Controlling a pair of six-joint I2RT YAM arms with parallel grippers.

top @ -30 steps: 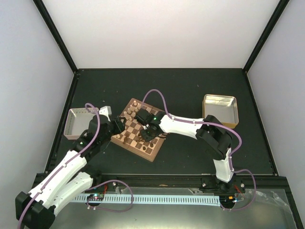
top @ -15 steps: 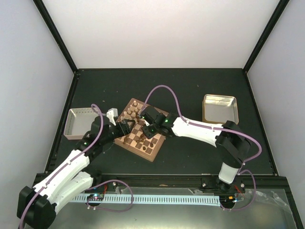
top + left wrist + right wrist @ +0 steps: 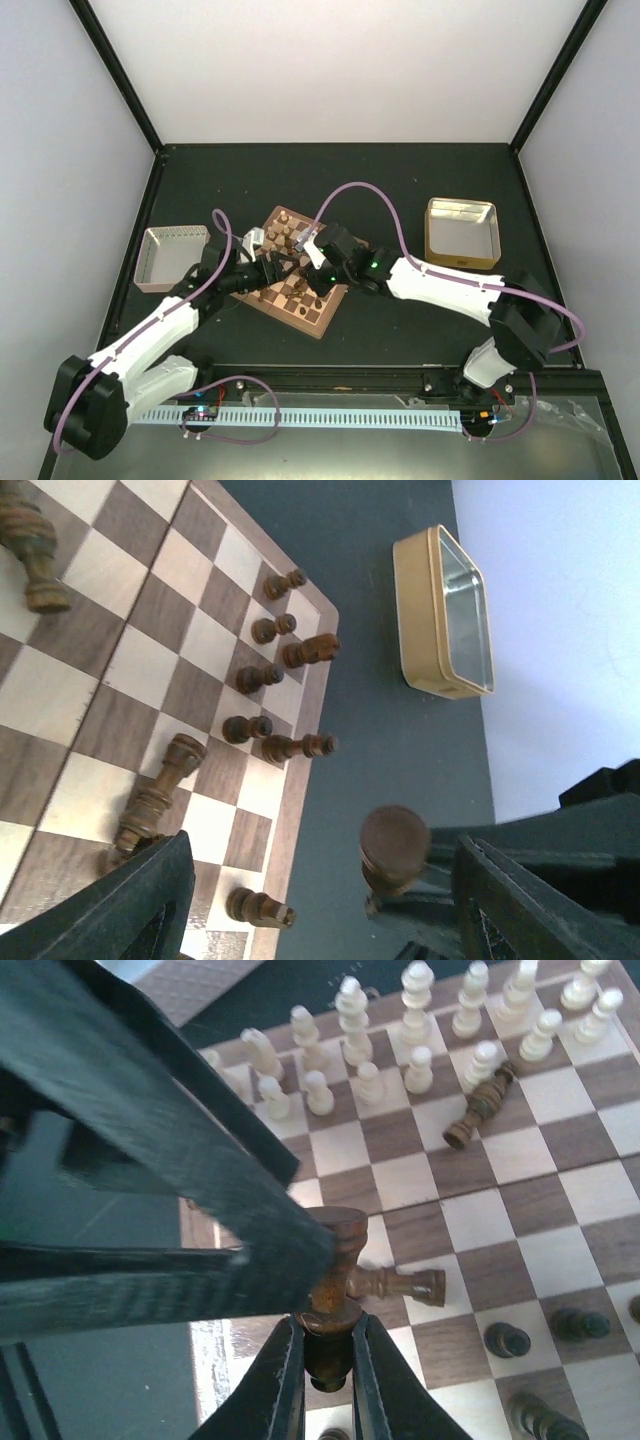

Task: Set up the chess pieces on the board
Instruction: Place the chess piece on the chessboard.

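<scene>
Chess piece [image 3: 330, 1285] clamped in right tool [image 3: 328, 1345], now closer to the open left tool [image 3: 320, 880].

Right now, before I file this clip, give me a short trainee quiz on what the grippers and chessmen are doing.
1. True or false: the right gripper is shut on a dark chess piece.
2. The cream pieces stand: A on the board, B in a tin, C on the bare table.
3. Fill in: the left gripper is ___.
Key: 1 true; 2 A; 3 open.
</scene>
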